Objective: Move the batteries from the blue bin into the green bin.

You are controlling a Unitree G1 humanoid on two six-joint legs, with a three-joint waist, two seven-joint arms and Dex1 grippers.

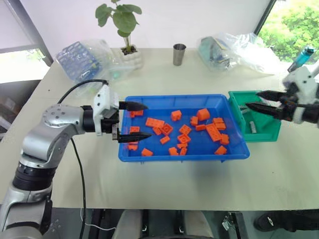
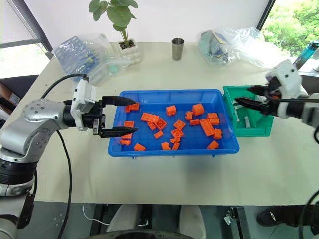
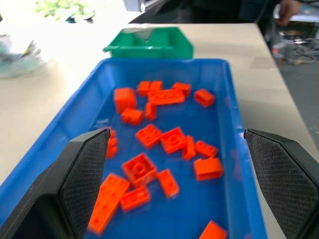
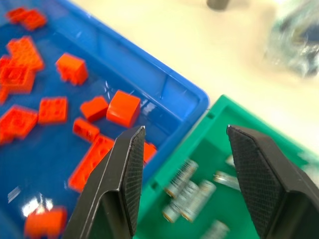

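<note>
1. The left gripper [image 1: 133, 121] is hovering over the left end of the blue bin [image 1: 149, 155], its jaws standing wide apart and gripping nothing.
2. Orange bricks [image 1: 165, 128] are lying scattered across the blue bin's floor; no batteries are showing among them.
3. The green bin [image 1: 269, 134] is sitting just beside the blue bin's right end, and the batteries [image 4: 189, 195] are lying inside it.
4. The right gripper [image 1: 254, 99] is hanging above the green bin, its jaws parted and empty.
</note>
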